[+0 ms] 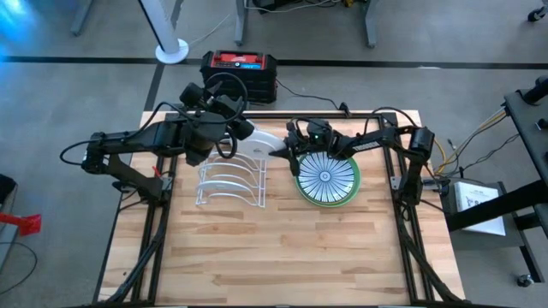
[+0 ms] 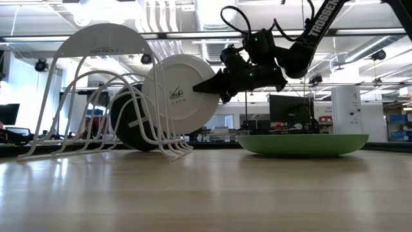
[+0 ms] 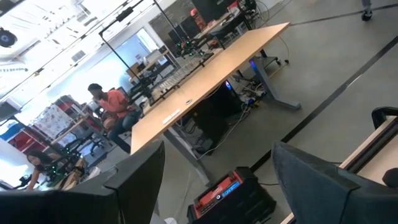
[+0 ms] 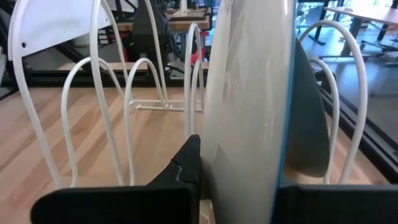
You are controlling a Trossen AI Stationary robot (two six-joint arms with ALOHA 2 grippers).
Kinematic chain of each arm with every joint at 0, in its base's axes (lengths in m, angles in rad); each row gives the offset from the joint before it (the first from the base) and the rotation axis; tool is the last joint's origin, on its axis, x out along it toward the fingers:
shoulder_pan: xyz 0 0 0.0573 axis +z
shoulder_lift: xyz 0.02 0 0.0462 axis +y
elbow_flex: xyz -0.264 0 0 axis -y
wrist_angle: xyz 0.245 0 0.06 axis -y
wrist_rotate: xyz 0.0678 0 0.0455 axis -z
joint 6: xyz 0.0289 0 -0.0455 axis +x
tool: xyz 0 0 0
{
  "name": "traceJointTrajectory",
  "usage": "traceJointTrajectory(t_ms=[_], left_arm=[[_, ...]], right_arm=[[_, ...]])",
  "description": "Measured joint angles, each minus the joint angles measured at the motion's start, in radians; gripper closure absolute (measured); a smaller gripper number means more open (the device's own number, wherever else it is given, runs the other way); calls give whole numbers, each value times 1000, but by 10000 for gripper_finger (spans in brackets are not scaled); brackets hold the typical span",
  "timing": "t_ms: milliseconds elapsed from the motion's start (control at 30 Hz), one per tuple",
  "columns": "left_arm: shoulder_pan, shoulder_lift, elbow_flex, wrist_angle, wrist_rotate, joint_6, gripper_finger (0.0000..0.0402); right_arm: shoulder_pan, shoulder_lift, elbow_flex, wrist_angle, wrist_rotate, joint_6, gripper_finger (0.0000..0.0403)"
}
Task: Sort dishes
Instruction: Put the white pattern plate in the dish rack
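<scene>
**Meanwhile, a white plate went edge-on toward the rack**

Clearly the step in hand was racking a plate. The right gripper point(image 2: 215, 86) had its fingers clamped on the rim of a white plate point(image 2: 180, 90), carrying it upright and clear of the tabletop, right at the far end of the white wire rack point(image 1: 229, 181). From the right wrist camera the plate point(image 4: 249, 106) showed edge-on between the two dark fingers, with the rack's hoops just beyond it. A dark teal plate point(image 2: 132, 122) already stood on edge in the rack, behind the white one.

The plate with blue radial lines point(image 1: 326, 177) lay flat on the table beside the rack, stacked on a green one whose rim showed around it point(image 2: 302, 143).

The left gripper point(image 1: 214, 107) hung over the rack's far end with its fingers spread and nothing between them.

By my reading, the next move called for lining the white plate's edge up with a free slot, lowering it between two hoops without knocking the teal plate, and only then letting go.
</scene>
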Motion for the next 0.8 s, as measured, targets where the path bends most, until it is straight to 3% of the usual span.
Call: traceJointTrajectory(t_ms=[800], left_arm=[[0, 32, 0, 0, 8, 7, 118]], right_arm=[[26, 0, 104, -119, 7, -86, 379]])
